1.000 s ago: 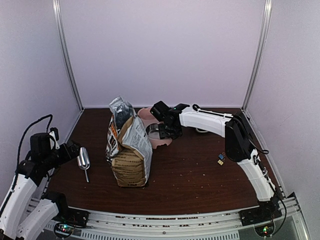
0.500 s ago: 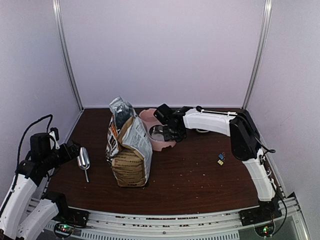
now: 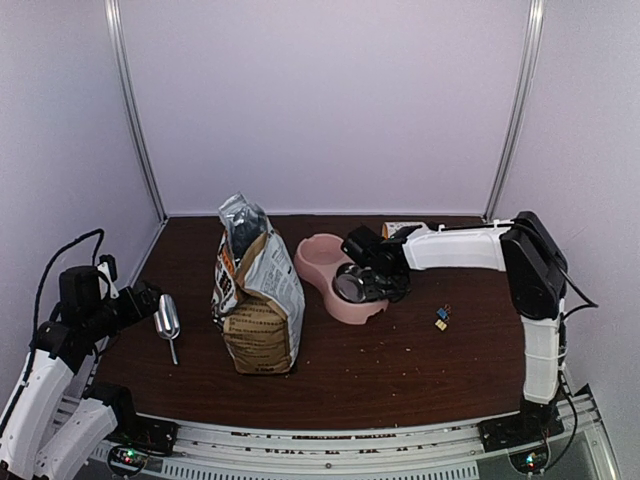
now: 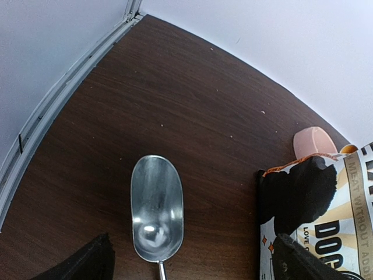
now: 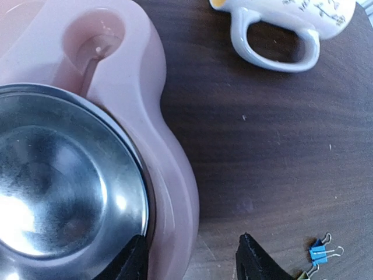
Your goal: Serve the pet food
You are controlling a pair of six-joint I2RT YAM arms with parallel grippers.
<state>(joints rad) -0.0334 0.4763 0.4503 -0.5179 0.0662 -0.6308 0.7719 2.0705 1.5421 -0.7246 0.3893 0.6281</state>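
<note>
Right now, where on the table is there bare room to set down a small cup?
Widest: the near strip of table, between the bag and the binder clips. Also the far left corner, behind the scoop. Crowded: around the pink bowl, with the right tool and the mug close by.

Table (image 4: pixel 192 116): dark wood grain, satin sheen. Scoop (image 4: pixel 156 210): polished metal, mirror-bright. Double bowl (image 5: pixel 169 175): smooth glossy pink plastic. Its insert (image 5: pixel 58 186): shiny steel. Mug (image 5: pixel 280 29), at the bowl's 1 o'clock: glazed white ceramic. Bag (image 3: pixel 262 300): matt printed paper, foil-lined.

Upright bag (image 3: pixel 258 305) between scoop (image 3: pixel 167 322) and bowl (image 3: pixel 318 256)
</note>
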